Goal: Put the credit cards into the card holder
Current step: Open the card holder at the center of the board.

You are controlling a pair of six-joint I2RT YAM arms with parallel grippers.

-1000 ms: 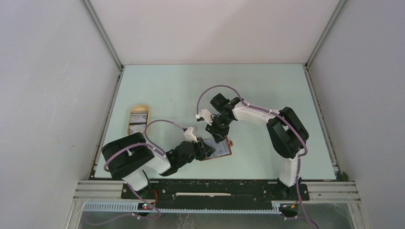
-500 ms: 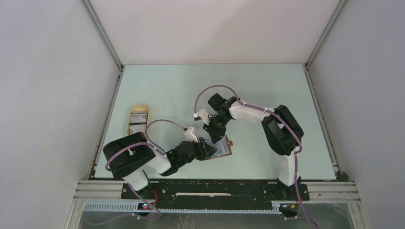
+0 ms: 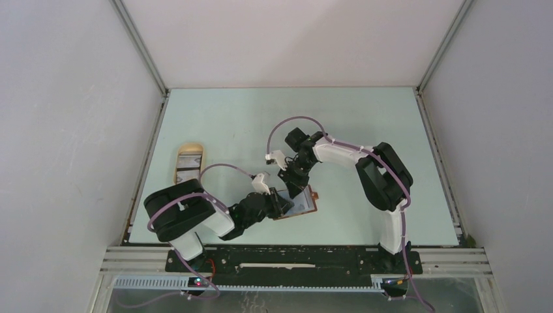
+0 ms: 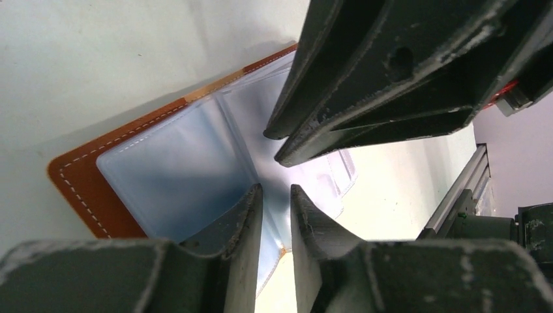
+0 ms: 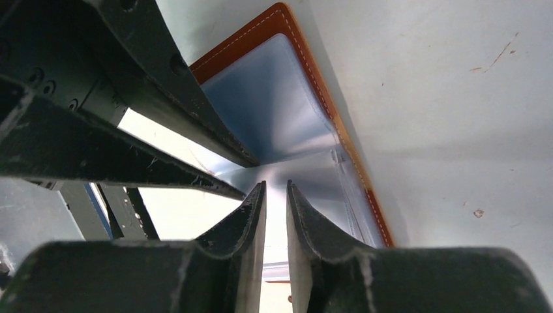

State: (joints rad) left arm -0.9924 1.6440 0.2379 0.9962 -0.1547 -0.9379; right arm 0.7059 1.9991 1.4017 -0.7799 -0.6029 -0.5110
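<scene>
The card holder [image 3: 308,203] lies open on the table, brown leather [image 4: 78,186] outside and clear plastic sleeves [image 4: 176,169] inside. My left gripper [image 3: 282,204] comes in low from the left. Its jaws [image 4: 275,190] stand a narrow gap apart, straddling the sleeves' middle fold without visibly pinching it. My right gripper [image 3: 293,185] comes down from the far side, tips [image 5: 275,185] at a raised sleeve leaf [image 5: 306,169]. They are also a narrow gap apart, with light showing between them. The credit cards [image 3: 188,173] lie in the tray, away from both grippers.
The beige oval tray [image 3: 189,148] sits at the table's left side, behind the left arm. The two grippers' fingertips almost meet over the holder. The left arm's base lies close to the near left edge.
The right gripper has shifted slightly over the card holder, and its jaws have narrowed. The left gripper has stayed at the holder's left edge, its jaws widening and then narrowing.
</scene>
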